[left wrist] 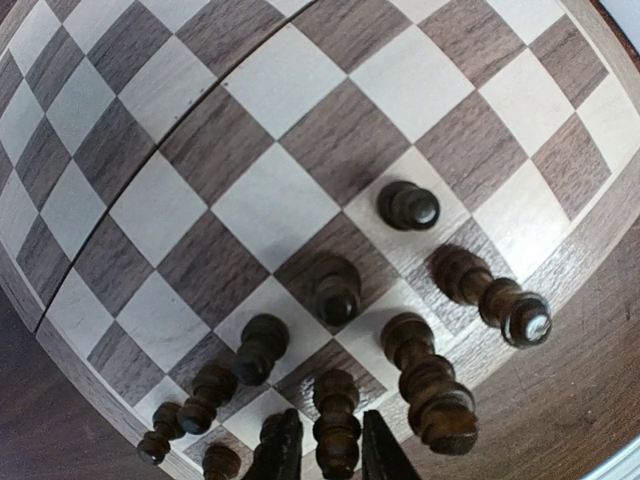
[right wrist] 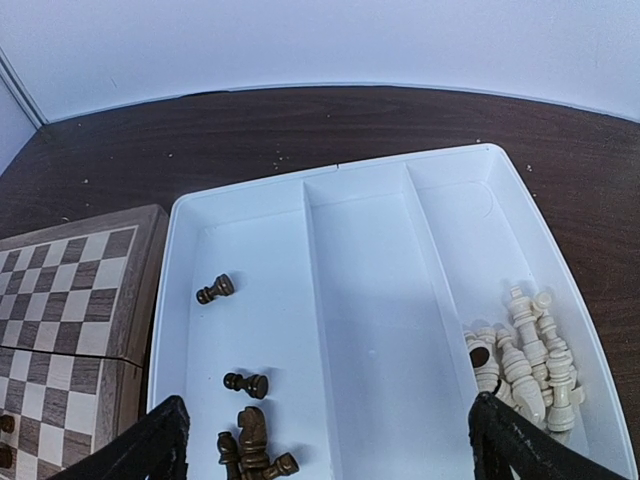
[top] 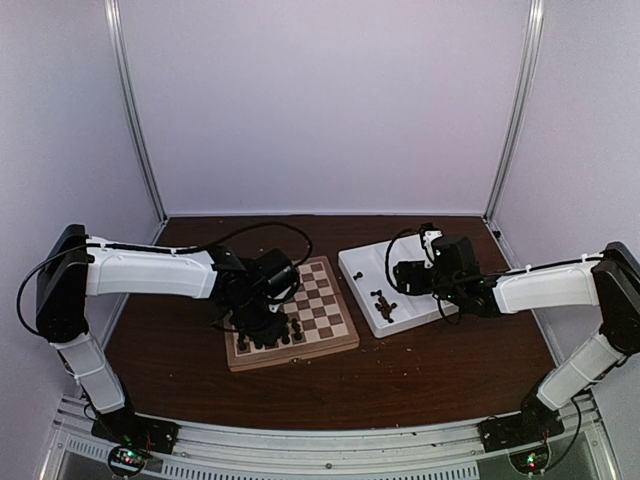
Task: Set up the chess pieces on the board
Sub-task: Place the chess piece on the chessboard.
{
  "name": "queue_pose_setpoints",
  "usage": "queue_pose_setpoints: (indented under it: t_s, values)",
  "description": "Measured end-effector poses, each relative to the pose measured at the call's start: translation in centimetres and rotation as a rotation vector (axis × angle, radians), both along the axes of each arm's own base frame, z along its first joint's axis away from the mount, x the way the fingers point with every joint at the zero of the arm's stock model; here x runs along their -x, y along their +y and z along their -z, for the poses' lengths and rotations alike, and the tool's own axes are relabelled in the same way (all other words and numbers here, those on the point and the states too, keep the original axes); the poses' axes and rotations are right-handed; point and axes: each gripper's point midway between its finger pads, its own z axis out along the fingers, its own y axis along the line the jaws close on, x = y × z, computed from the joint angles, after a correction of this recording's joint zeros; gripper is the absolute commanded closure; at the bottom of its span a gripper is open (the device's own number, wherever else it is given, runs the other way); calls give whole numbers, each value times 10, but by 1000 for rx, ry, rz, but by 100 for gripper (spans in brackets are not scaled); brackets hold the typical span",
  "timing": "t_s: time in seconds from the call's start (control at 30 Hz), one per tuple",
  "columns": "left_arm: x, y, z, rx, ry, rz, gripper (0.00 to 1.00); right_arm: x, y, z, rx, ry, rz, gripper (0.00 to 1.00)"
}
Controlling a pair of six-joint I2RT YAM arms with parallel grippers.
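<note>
We are looking into a robotics lab test cell rather than a lived-in room. Plain pale wall panels (top: 320,100) close off the left, far and right sides, joined at the far corners by slim aluminium posts (top: 135,110). A slotted metal rail (top: 330,450) runs along the near edge. Two white-and-black robot arms, the left arm (top: 150,272) and the right arm (top: 545,288), are bolted to it, with small indicator lights (top: 125,459) glowing at their bases. Loose black cables (top: 262,228) loop above a dark wooden table (top: 420,385).

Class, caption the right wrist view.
Open right gripper over a white tray: dark chess pieces at one end, cream pieces at the other.
</note>
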Motion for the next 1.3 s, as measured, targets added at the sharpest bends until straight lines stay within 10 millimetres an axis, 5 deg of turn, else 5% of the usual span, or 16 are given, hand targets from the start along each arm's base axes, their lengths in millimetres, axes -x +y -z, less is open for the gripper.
queue_pose_setpoints:
  t_s: [1.3]
  values:
    - [0, 1, -9, -3, -7, 10, 77, -3, 3, 0, -7, 6, -9, 5]
